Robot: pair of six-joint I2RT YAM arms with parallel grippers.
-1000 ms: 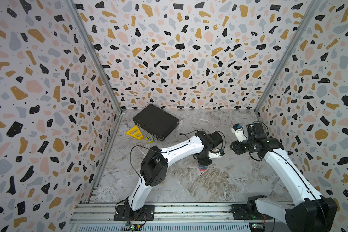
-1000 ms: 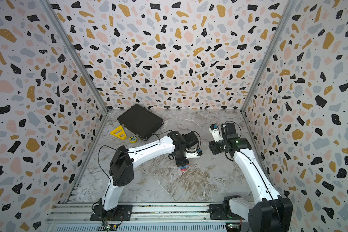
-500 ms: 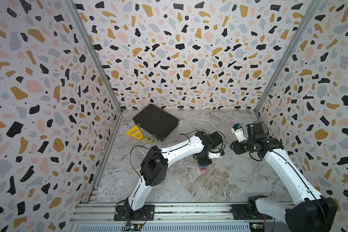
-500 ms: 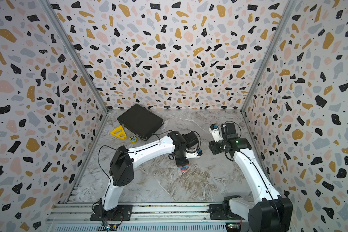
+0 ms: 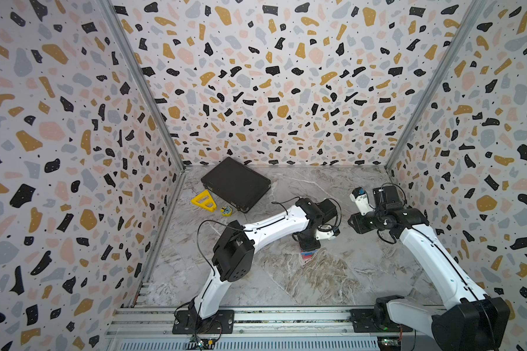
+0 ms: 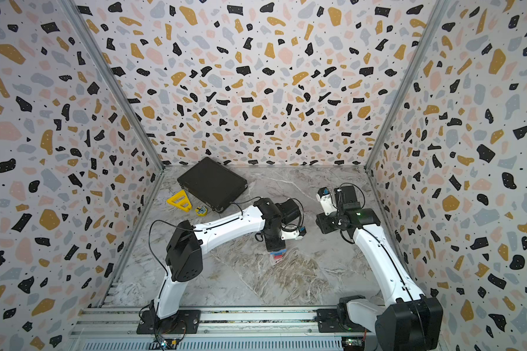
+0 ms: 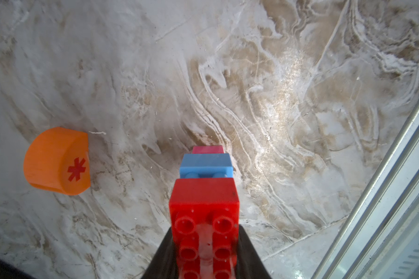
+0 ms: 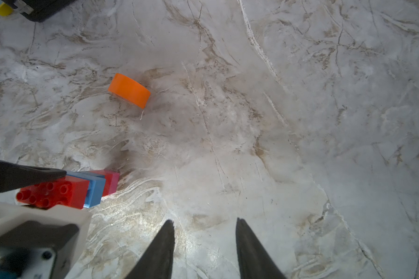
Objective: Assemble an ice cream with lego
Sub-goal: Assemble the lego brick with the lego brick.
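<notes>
My left gripper (image 7: 205, 232) is shut on the long red brick (image 7: 203, 205) at the top of a partial ice cream stack (image 5: 308, 253) of lego. Below the red brick come a light-blue layer (image 7: 206, 164) and a red-and-pink stem (image 8: 111, 182), whose pink end points down at the table. The stack shows in both top views (image 6: 278, 253), under the left wrist. The orange dome (image 7: 58, 161) with its red asterisk lies loose on the table beside the stack and also shows in the right wrist view (image 8: 129, 90). My right gripper (image 8: 205, 221) hangs open and empty, apart from both.
A black case (image 5: 236, 184) lies at the back left. A yellow triangular frame (image 5: 204, 200) and a small yellow disc (image 5: 226, 210) sit next to it. Patterned walls close three sides, and an aluminium rail (image 5: 256, 316) runs along the front.
</notes>
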